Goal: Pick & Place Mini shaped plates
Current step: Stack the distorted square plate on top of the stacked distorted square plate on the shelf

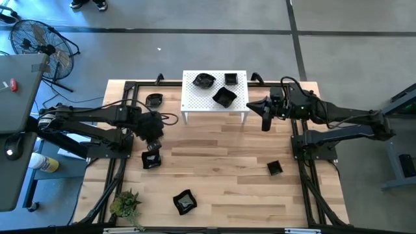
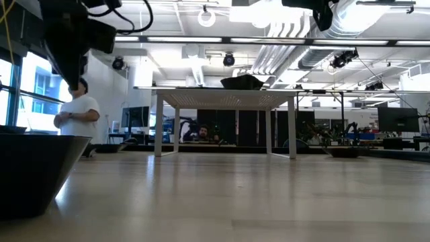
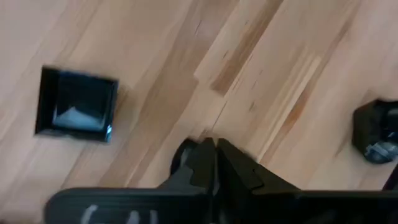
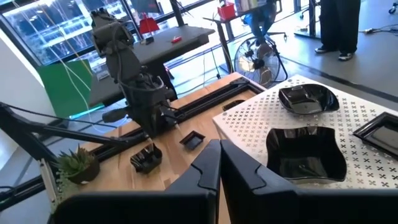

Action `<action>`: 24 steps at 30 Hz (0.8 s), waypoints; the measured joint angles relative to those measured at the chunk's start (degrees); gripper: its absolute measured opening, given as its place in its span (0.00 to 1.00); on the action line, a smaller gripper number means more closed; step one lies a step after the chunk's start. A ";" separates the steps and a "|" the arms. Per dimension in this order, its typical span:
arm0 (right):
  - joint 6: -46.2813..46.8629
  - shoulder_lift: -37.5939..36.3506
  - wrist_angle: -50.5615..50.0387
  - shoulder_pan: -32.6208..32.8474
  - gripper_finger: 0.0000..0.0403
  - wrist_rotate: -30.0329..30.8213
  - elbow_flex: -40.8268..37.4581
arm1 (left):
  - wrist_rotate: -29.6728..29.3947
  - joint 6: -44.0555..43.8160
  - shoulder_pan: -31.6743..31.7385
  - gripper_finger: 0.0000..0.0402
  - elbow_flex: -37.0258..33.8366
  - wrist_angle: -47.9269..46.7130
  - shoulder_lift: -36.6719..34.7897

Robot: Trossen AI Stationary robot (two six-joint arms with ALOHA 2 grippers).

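**Both grippers empty over a table of scattered black plates**

Nearest the front edge, a wavy plate (image 1: 185, 202) lies beside the small plant (image 1: 126, 204). Farther in, a small square plate (image 1: 275, 168) sits on the right, and another plate (image 1: 151, 159) just below the left gripper (image 1: 153, 145), whose fingers (image 3: 214, 163) are pressed together, holding nothing. The right gripper (image 1: 266, 123), fingers likewise together, hangs beside the white rack (image 1: 195, 103). Three plates (image 1: 224, 97) rest on the rack; one more plate (image 1: 154, 100) lies left of it.
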 joint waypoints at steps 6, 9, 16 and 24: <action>-0.39 0.17 -0.03 0.00 0.01 -0.23 -0.01 | -0.33 4.16 0.00 0.24 0.00 -2.15 1.17; -0.68 0.17 -0.03 0.00 0.01 -0.37 -0.01 | -3.13 6.55 0.00 0.33 0.00 -3.28 2.58; -0.69 0.17 -0.03 0.00 0.02 -1.14 -0.02 | -3.62 11.97 0.00 0.35 -0.83 -2.00 5.73; -0.71 0.17 -0.06 0.00 0.02 -1.33 0.00 | 1.81 10.39 0.02 0.32 -9.50 1.76 5.77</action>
